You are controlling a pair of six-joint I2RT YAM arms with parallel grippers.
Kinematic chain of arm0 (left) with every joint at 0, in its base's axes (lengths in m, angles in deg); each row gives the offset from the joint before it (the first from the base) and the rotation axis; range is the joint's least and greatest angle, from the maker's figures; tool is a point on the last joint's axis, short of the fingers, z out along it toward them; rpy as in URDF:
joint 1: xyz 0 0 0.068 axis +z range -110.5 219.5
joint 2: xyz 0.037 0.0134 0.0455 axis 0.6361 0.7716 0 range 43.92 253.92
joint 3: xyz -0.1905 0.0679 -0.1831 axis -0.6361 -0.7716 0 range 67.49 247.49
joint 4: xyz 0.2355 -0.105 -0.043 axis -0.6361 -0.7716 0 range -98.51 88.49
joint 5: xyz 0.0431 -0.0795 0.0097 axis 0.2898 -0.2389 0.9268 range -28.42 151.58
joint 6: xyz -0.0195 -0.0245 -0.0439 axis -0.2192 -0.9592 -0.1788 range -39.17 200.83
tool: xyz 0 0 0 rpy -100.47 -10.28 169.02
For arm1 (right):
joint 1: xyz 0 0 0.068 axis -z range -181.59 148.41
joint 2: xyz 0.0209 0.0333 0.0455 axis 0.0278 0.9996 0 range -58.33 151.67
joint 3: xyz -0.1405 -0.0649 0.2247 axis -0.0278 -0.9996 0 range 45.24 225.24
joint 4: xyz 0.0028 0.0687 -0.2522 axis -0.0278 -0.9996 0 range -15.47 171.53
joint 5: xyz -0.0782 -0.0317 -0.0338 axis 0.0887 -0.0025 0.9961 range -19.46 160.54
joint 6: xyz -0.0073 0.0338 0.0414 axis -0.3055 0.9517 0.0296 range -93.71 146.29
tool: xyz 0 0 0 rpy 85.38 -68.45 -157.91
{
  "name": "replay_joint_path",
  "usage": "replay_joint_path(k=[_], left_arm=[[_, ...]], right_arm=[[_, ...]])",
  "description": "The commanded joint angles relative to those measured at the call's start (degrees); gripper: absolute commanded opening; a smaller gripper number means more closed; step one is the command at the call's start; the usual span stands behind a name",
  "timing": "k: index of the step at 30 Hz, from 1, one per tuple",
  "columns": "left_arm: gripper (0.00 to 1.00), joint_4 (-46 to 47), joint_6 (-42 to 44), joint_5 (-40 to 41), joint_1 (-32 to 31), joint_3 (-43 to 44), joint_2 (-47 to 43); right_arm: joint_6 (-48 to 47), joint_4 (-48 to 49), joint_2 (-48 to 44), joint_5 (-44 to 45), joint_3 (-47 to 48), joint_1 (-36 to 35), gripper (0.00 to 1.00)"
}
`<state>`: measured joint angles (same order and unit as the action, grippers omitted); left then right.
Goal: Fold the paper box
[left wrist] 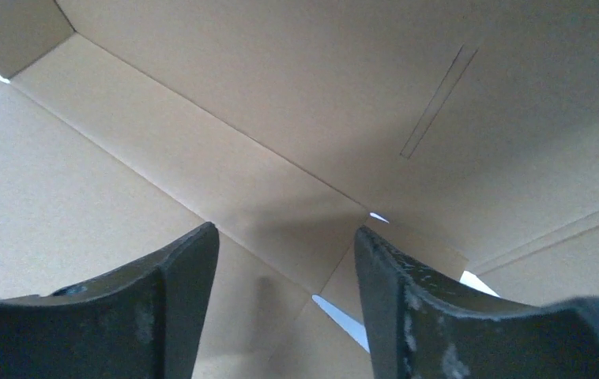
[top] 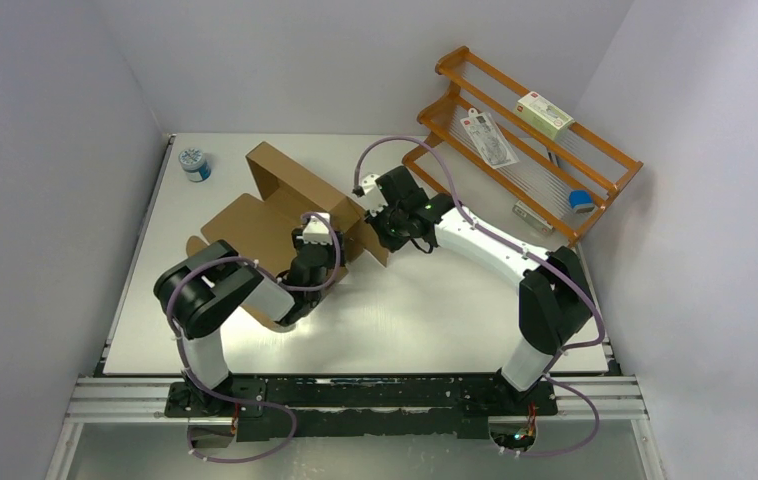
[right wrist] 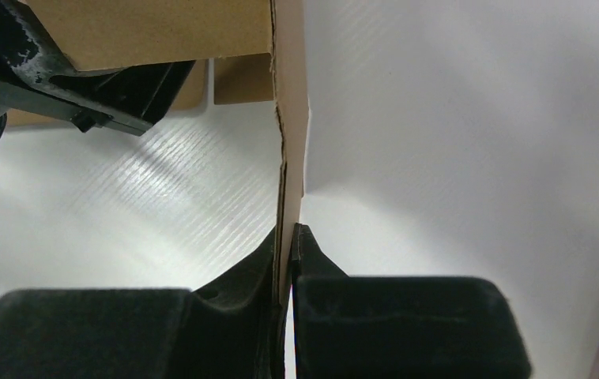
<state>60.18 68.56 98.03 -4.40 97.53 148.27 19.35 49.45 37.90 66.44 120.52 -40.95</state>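
just one plain brown box (top: pixel 280 182), half folded with some panels standing up, sits left of centre on the table (top: pixel 435 320), right gripper (right wrist: pixel 287 237) pinching a flap's edge, left gripper (left wrist: pixel 284 260) spread wide over its inside, holding nothing

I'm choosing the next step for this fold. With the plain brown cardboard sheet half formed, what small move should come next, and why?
Probably lower the left gripper, open above the brown corrugated cardboard box's inner panel, to press beside the crease. The right gripper is shut on a flap edge, so pinning the base should let that flap fold cleanly.
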Motion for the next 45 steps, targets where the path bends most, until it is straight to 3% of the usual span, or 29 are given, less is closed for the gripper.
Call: replay_joint_path(k=[1, 4, 9, 16, 25, 36, 45], left_arm=[[0.73, 0.8, -1.5, -6.7, 1.2, -1.5, -0.6], [0.79, -4.5, -2.6, -8.8, 3.0, -1.5, -2.1], [0.74, -11.2, -8.1, -14.9, 8.4, -1.3, -1.9], [0.66, -17.9, -11.9, -21.9, 8.5, 0.8, 0.9], [0.55, -16.5, -20.4, -31.0, 6.0, -4.9, -2.6], [0.59, -13.7, -22.4, -27.7, -2.5, -7.9, -3.9], [0.76, -12.2, -14.0, -10.1, -7.5, -7.1, -9.4]], right_arm=[[-0.8, -0.7, -1.7, 0.1, -0.7, -0.6, 0.08], [-0.7, -0.1, -1.8, 0.9, -0.8, -0.6, 0.07], [0.6, 0.9, -1.9, 1.2, -0.8, -0.6, 0.08], [2.7, 3.9, -2.8, 1.3, -1.9, -0.6, 0.07], [4.9, 9.9, -3.5, 4.0, -3.0, 1.1, 0.08], [8.4, 15.4, -3.2, 2.1, -6.7, 2.7, 0.08], [5.8, 13.5, -0.7, 2.6, -5.5, 2.8, 0.08]])
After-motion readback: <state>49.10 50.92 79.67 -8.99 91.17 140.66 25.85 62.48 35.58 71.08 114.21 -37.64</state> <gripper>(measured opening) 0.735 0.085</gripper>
